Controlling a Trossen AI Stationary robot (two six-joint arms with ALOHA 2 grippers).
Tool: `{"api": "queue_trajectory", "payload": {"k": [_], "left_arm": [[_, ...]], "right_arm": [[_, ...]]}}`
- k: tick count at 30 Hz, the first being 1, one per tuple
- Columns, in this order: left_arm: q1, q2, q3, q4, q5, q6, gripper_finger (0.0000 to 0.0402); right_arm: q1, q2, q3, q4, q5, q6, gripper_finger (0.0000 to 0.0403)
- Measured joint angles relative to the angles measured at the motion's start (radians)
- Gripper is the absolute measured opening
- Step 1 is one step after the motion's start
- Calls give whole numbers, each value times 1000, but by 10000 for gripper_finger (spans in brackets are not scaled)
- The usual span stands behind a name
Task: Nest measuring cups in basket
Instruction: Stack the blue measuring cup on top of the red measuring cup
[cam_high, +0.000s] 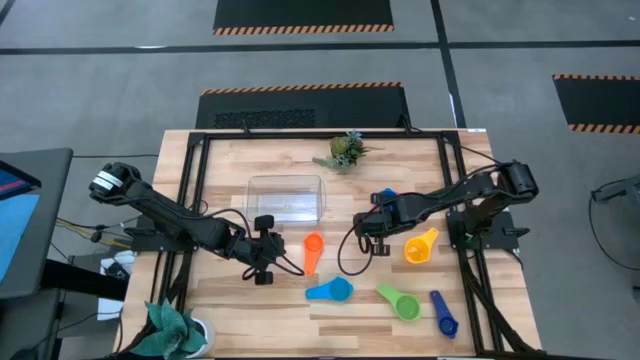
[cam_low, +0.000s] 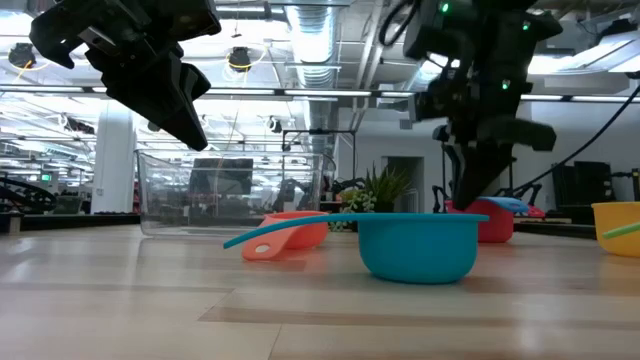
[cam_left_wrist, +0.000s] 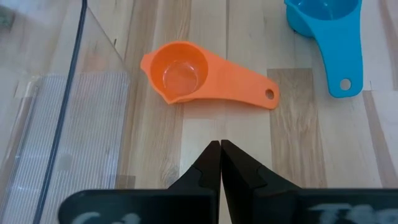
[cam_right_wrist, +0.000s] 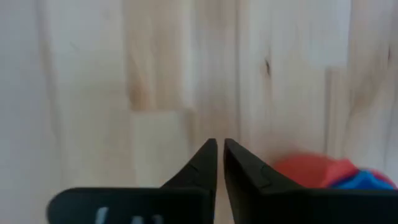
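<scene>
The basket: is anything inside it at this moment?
No cups show inside the basket; the wood shows through its clear floor. The orange cup lies on the table outside it. The left gripper hangs beside it, covering none of its floor.
</scene>
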Motion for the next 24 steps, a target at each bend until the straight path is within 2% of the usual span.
{"api": "queue_trajectory", "payload": {"k": [7,17,24], "left_arm": [[0,0,0,5,0,10,0],[0,0,0,24,0,10,0],[0,0,0,27,0,10,0]], "right_arm": [[-15,38,5,-53,28,16,7],[12,-4,7,-283,71,265,32],[72,-31,6,-411,141,410,13]]}}
